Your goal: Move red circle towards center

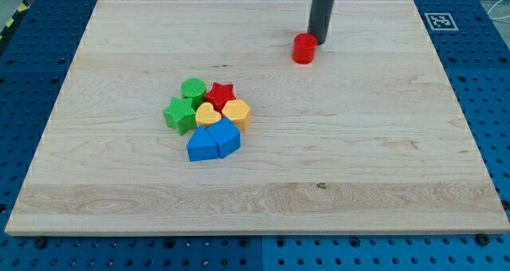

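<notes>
Wooden board (358, 159) on blue pegboard bench (32, 88). Red circle (304, 49) near top, apart from cluster left of ctr: green, red star (221, 92), yellow, blue blocks touching.

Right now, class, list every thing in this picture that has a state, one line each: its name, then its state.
My tip: down on the board, right beside the red circle on its upper-right side.
Red circle: upright, alone, toward the view's top, apart from the cluster.
Green circle, red star, green star, yellow heart, orange block, two blue blocks: packed together in one cluster.
Wooden board: flat.
</notes>
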Robot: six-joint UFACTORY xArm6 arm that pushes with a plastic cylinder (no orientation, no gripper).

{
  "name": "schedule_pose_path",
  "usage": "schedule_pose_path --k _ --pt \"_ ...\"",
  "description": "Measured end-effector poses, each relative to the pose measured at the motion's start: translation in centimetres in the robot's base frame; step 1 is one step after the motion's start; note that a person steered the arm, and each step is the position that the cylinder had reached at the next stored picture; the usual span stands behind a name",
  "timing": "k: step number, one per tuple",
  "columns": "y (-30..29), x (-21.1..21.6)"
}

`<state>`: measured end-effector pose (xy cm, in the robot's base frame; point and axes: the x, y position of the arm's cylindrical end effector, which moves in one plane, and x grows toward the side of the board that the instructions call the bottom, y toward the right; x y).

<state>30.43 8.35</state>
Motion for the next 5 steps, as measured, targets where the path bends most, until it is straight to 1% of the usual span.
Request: schedule_pose_path --k 1,2,3,4,5 --pt "-3.4 0.8" --pt "-1.3 1.1" --pt "1.5 2.3" --pt "-1.7 4.4" --pt "-6.4 4.5"
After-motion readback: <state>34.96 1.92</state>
